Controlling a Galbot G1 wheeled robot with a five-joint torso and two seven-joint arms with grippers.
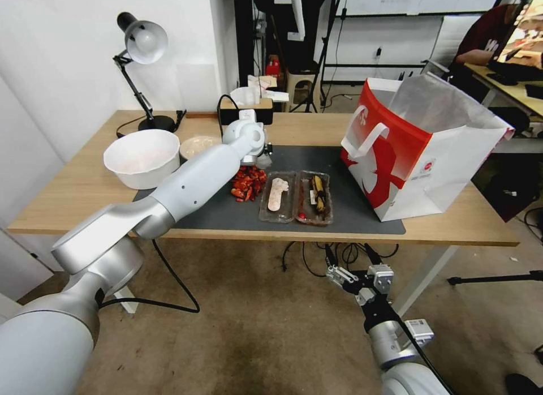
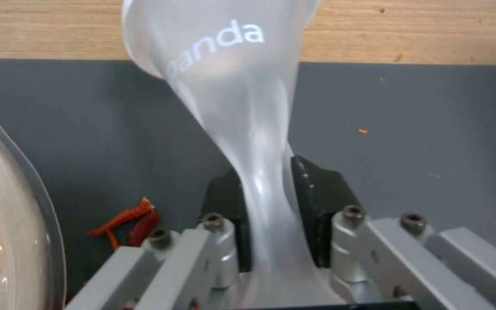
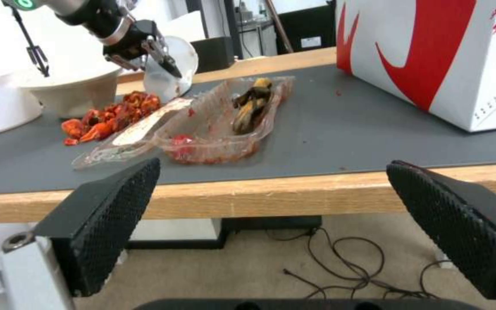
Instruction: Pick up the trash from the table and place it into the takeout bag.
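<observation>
Clear plastic cup [image 2: 242, 107] squeezed flat between left pincer [image 2: 268, 206] pads.

Table [image 1: 85, 185] light wood, matt; mat [image 1: 350, 214] dark grey, matt, smooth. Takeout bag [image 1: 407, 157] glossy red-white paper, silvery crinkled lining. Cup [image 2: 230, 86] frosted translucent plastic, squeezed between left end effector [image 2: 268, 206] pads, black, on bare metal links. Right end effector [image 3: 277, 215] pads black, rough-textured. Trays [image 1: 297, 197] clear glossy plastic.

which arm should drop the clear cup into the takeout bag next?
Left, likely. The left gripper is already shut on the clear plastic cup above the mat. The right gripper hangs open below the table edge, holding nothing, though nearer the takeout bag.
</observation>
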